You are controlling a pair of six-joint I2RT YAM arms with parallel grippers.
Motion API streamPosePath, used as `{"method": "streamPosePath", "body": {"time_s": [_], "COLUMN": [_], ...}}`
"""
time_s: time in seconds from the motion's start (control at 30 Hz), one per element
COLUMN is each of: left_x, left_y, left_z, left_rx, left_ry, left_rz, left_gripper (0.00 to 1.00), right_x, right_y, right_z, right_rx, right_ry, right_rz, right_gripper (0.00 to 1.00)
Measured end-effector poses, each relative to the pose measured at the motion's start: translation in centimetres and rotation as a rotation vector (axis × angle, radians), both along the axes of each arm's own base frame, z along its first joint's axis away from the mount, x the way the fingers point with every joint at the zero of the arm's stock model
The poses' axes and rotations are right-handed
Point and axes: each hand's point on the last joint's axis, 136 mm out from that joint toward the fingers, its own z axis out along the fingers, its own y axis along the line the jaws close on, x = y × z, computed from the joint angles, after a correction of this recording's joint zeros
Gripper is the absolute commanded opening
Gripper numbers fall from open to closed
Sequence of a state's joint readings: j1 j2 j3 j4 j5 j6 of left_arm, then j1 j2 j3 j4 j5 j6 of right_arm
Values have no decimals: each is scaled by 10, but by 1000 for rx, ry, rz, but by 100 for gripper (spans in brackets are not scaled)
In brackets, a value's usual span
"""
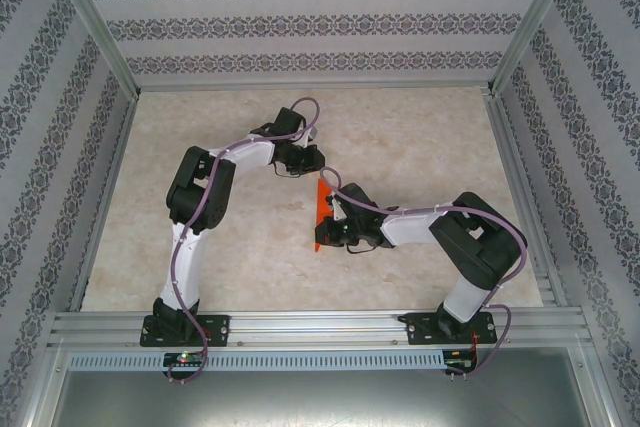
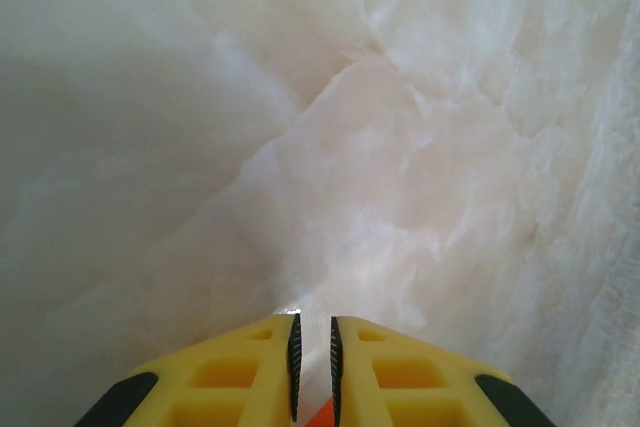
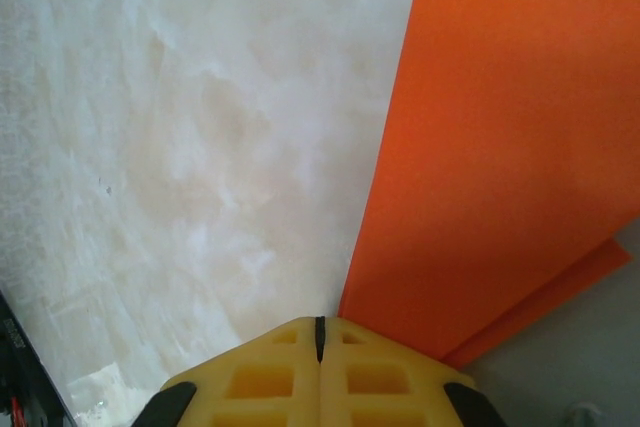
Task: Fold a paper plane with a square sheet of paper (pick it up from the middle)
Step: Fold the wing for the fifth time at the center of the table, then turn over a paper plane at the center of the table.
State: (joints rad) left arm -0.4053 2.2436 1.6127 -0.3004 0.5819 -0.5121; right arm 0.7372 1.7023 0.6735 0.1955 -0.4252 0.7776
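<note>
I see the left gripper (image 2: 315, 322) part open near the folded orange paper (image 3: 500, 147); the right gripper (image 3: 320, 322) is clenched tight, fingers together, at the paper's edge over the marbled worktop (image 1: 420, 137).

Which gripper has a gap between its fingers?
The left gripper: a narrow slit separates its yellow fingers, with a sliver of orange paper showing in it. The right gripper's fingers meet flush.

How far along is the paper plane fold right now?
Done: the orange paper is folded over; a second layer shows under its edge, and from above it looks narrow. In hand: the left gripper holds nothing, the right gripper sits shut beside the paper's edge. Left: no finished dart yet, so more folds probably remain.
</note>
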Motion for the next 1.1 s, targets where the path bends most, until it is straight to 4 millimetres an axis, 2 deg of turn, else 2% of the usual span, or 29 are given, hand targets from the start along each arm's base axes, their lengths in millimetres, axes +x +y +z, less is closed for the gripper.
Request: {"method": "streamPosePath", "body": {"time_s": [0.17, 0.33, 0.4, 0.53, 0.67, 0.77, 0.87, 0.97, 1.1], "left_x": [1, 1, 1, 0, -11, -25, -44, -68, -109], "left_y": [2, 9, 11, 15, 19, 24, 29, 30, 23], "left_z": [-2, 0, 10, 44, 70, 75, 71, 64, 63], "left_rx": [17, 60, 70, 67, 59, 69, 89, 111, 134], "left_ry": [-11, -28, -45, -112, -153, -154, -133, -108, -91], "left_rz": [-1, 0, -1, -4, -8, -12, -17, -30, -55], "left_gripper": [21, 26, 28, 31, 35, 37, 40, 45, 49], "right_x": [-4, -11, -14, -18, -15, -6, 5, 17, 29], "right_y": [-2, -7, -8, -13, -16, -24, -39, -56, -79], "right_z": [1, 2, 4, 11, 33, 54, 69, 74, 71], "right_rx": [-6, -26, -25, -29, 5, 40, 54, 51, 40], "right_ry": [19, 46, 59, 78, 59, 23, -14, -35, -30], "right_rz": [6, 9, 12, 13, 1, -25, -62, -106, -162], "right_gripper": [2, 13, 17, 21, 22, 24, 27, 30, 35]}}
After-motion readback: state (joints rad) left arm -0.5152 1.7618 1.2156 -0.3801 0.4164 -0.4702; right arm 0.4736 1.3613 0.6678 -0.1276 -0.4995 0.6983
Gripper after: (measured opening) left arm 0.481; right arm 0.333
